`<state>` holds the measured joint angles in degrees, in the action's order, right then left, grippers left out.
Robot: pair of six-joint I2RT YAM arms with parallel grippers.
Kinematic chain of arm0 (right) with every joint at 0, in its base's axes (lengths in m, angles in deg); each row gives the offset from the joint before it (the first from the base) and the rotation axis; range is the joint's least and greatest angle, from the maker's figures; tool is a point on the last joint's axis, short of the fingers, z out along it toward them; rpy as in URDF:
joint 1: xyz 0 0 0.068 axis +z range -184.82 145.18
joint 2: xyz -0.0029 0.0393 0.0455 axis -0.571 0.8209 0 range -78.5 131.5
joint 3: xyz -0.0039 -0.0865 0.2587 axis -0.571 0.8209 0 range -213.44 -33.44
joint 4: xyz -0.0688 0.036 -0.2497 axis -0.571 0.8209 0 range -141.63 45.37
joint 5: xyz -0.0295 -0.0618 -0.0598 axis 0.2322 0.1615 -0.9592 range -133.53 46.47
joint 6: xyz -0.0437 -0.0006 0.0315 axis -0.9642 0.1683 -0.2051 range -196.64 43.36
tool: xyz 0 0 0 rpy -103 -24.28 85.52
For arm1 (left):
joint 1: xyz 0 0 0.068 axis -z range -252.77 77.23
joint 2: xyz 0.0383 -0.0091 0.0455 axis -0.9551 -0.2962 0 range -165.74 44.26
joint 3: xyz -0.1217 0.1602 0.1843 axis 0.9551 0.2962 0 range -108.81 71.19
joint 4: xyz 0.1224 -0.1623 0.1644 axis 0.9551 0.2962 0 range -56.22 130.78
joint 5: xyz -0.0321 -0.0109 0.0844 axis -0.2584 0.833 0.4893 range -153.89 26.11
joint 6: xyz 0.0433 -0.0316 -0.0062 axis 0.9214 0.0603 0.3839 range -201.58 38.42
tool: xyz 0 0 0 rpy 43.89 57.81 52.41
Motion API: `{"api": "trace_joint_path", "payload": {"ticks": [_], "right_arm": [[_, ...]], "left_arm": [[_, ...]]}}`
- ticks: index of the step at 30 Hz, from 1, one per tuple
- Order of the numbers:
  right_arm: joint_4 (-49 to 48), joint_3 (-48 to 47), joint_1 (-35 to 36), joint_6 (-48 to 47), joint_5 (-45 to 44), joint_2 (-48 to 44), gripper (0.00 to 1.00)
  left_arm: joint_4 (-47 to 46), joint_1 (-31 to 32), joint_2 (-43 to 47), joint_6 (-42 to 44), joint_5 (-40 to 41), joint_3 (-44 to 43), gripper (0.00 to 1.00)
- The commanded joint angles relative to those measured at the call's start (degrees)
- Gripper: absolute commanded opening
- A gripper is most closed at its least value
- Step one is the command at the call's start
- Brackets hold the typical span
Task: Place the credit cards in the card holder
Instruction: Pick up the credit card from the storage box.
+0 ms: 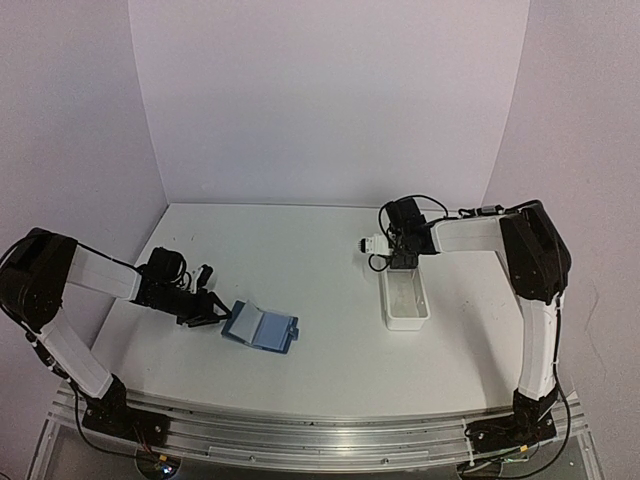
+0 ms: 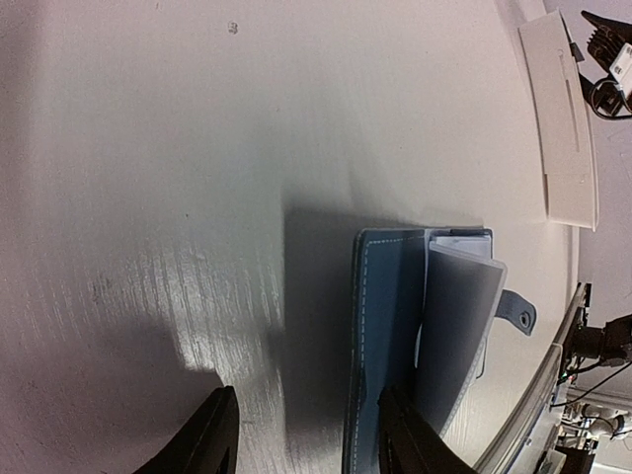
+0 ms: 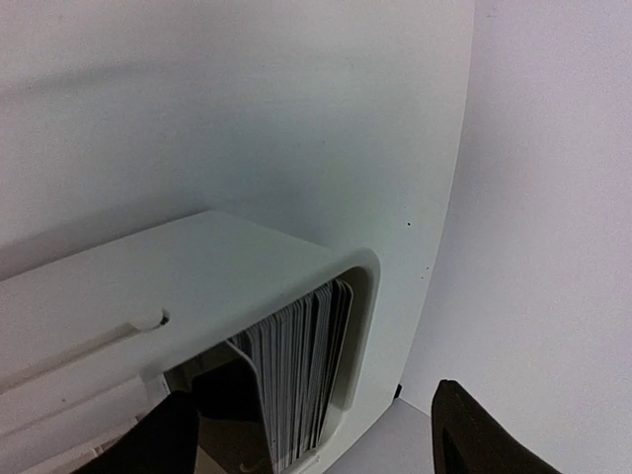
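Thin, stiff, likely slick credit cards point(image 3: 296, 375) stand packed at the white tray's point(image 3: 197, 267) far end, best pinched across one top edge by the wide-spread right hand point(image 3: 321, 432); left of the tray, the half-spread, empty left hand point(image 2: 306, 439) rests at the open card holder point(image 2: 395, 296).

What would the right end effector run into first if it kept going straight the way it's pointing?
Probably the credit cards standing on edge in the end of the white tray; the right end effector points down at them. Depth is unclear.
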<state>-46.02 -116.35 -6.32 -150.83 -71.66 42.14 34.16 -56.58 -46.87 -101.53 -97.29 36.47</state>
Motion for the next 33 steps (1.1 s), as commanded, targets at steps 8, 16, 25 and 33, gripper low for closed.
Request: {"api": "trace_joint_path", "payload": {"ticks": [8, 16, 25, 33], "right_arm": [[1.2, -3.7, -0.7, 2.7, 0.8, -3.8, 0.71], [2.0, -4.3, -0.8, 3.4, 1.6, -3.8, 0.7], [6.8, -5.0, -0.8, 6.2, 5.0, -4.2, 0.31], [11.6, -5.9, -0.8, 8.6, 6.6, -4.8, 0.1]], "left_arm": [[-0.1, 0.1, 1.0, 0.7, 0.2, 1.0, 0.49], [-0.2, 0.1, 1.1, 0.7, 0.2, 1.1, 0.49], [-0.1, 0.1, 1.1, 0.8, 0.0, 1.1, 0.5], [-0.2, 0.1, 1.4, 0.8, -0.1, 1.2, 0.5]]}}
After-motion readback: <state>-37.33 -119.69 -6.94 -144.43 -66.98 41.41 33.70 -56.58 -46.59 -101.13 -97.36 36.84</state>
